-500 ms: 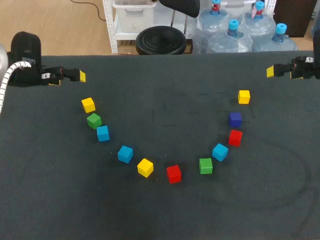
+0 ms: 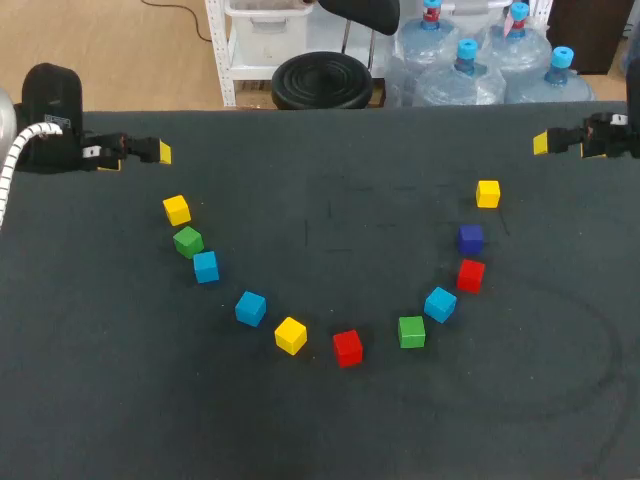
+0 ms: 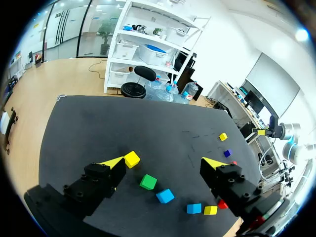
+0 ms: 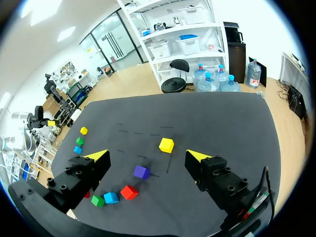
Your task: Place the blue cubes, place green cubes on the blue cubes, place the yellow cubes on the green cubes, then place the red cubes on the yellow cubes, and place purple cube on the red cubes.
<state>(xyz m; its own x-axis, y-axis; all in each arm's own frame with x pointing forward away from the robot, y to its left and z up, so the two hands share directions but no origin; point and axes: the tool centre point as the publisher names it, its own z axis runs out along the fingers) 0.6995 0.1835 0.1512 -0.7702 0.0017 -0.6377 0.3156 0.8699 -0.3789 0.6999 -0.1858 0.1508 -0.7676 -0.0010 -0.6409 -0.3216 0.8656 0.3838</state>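
The left pincer (image 3: 165, 162) and right pincer (image 4: 146, 155) are wide open, holding nothing. I think the left one should drop straight over the blue cube (image 2: 206, 266) at its five o'clock and squeeze its flat sides.

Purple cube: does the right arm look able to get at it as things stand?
Probably yes. The purple cube lies ahead of the open right tool with nothing on top of it. The yellow cube and red cube beside it stand apart, leaving room to grasp.
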